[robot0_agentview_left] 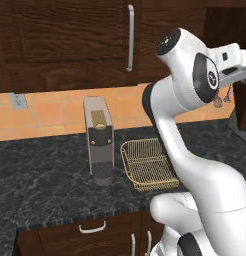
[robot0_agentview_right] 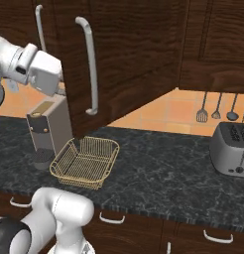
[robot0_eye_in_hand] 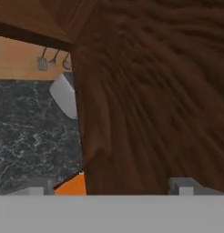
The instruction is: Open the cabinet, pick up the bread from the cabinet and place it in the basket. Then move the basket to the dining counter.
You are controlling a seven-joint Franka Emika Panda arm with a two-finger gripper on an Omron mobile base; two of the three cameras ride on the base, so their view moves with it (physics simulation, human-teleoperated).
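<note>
Along the back wall you have a black speckled counter [robot0_agentview_right: 158, 158] under an orange tiled backsplash [robot0_agentview_left: 45, 112], with dark brown wood-grain cabinet [robot0_agentview_right: 134, 49] doors overhead. Long silver bar handles [robot0_agentview_right: 90, 69] run vertically on those doors. One door stands swung out over the counter in the right base view, its lower edge above the basket [robot0_agentview_right: 87, 161].

Basket: golden wire mesh, shallow, flared sides, sitting flat on the counter just right of the coffee machine [robot0_agentview_left: 99, 140]. Nothing lies in it. Its long axis runs front to back, from counter edge toward the wall.

Toaster [robot0_agentview_right: 233, 149] sits well apart at the right end; utensils [robot0_agentview_right: 216, 106] hang on the tiles above it. Low drawers with short handles [robot0_agentview_left: 92, 228] line the counter front.

Your gripper [robot0_eye_in_hand: 111, 186] is up at cabinet height, pressed close to the wood face of the open door, which covers most of the hand view. Its two tips stand wide apart, one near each side of the frame bottom, with something orange showing between them.

Bread: you cannot see it from any camera.
</note>
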